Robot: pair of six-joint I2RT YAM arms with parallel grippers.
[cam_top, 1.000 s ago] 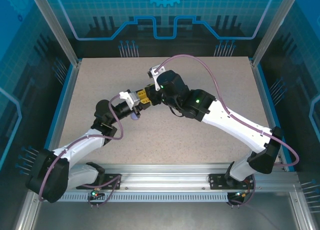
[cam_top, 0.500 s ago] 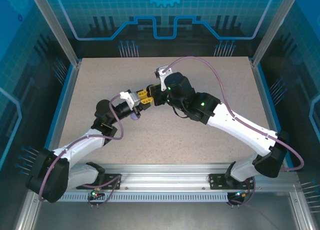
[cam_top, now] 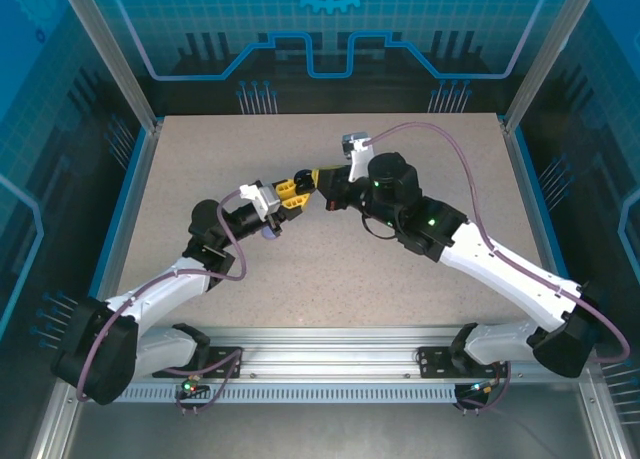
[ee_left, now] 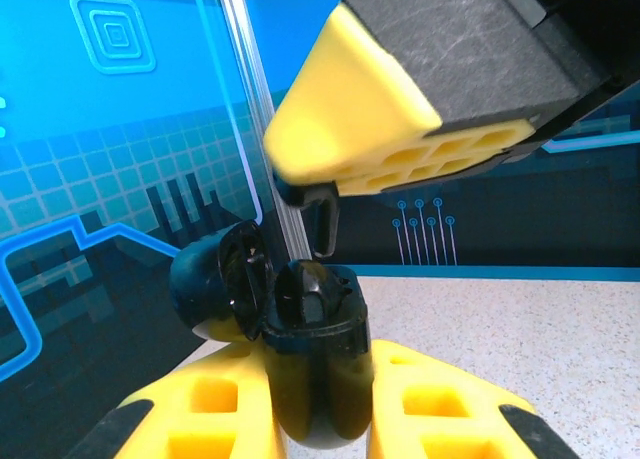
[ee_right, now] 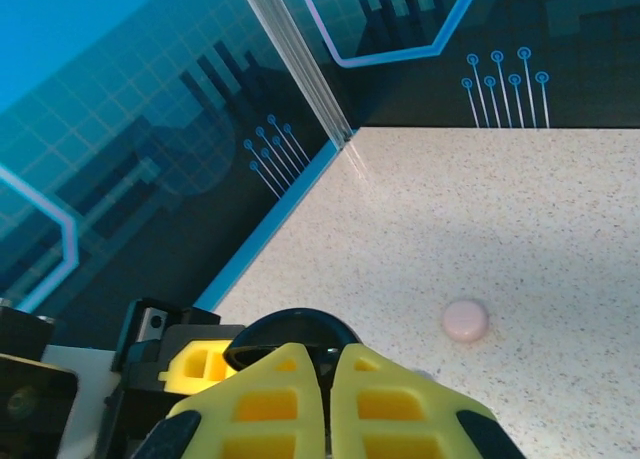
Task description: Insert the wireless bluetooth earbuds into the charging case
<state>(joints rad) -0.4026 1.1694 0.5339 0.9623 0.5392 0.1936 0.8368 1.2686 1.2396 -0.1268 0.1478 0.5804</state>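
A speckled table [cam_top: 200,159] stands enclosed by blue patterned walls [cam_top: 420,29].

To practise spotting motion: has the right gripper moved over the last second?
Yes. The right gripper has drawn back rightward, toward the table's right edge.

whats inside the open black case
Glossy dark hollows show inside the black case; its rim hides the bottom, so a seated earbud cannot be ruled out. A black earbud hangs just above.
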